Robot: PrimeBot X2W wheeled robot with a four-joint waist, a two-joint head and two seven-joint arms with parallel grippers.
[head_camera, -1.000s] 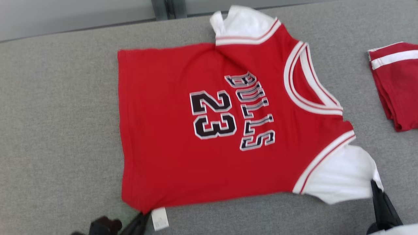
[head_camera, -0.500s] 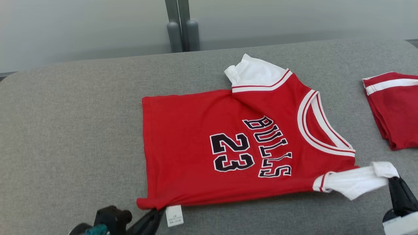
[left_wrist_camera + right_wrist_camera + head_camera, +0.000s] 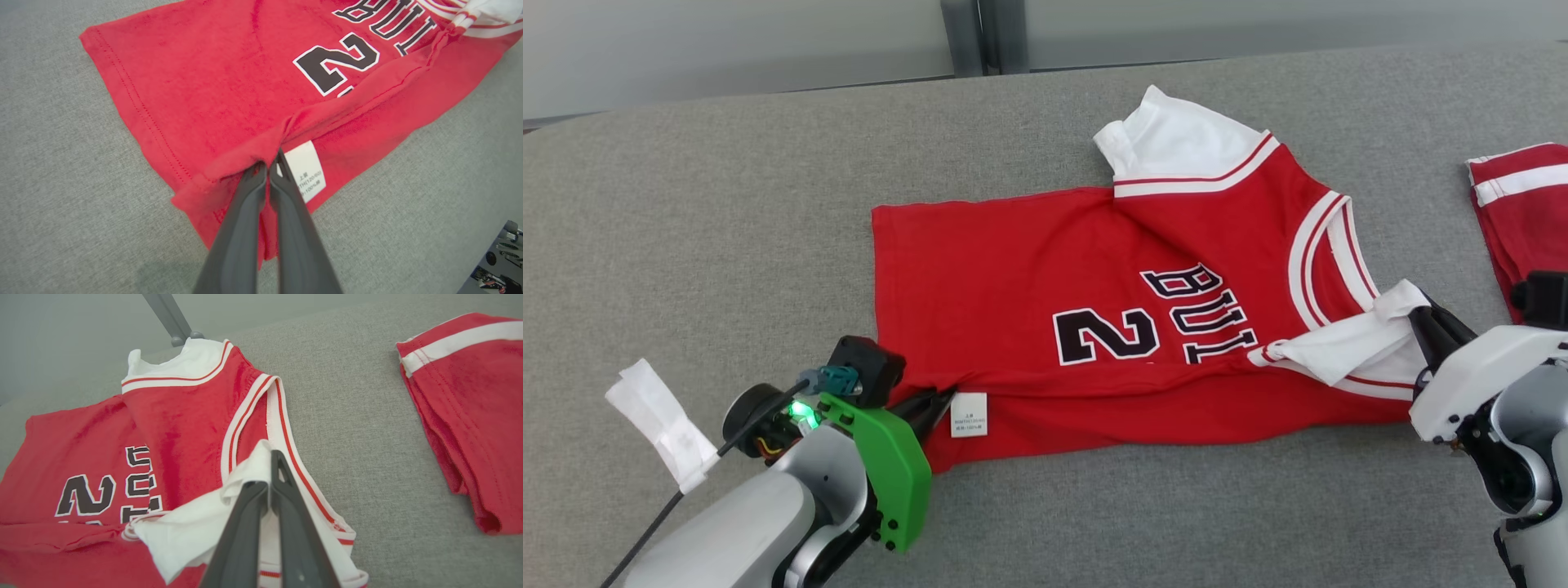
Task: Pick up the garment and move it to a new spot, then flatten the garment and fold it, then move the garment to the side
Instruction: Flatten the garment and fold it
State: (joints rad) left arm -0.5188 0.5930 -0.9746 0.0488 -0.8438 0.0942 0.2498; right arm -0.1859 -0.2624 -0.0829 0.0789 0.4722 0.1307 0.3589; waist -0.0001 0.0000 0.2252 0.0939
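1. The grey padded surface carries the red jersey at its middle, with its near long edge lifted over the print.
2. A second red garment, folded, lies just right of it; the fold should land short of that.
3. The left gripper is clamped on the hem corner and the right gripper on the white sleeve. Both should probably travel level and together, so the crease runs straight.
4. A care label hangs beside the left fingers. A white strip is attached to the left arm's cable.

Red jersey with white sleeves and black lettering lies front-up on the grey fabric surface, its near long edge folded over the number, white care label exposed.
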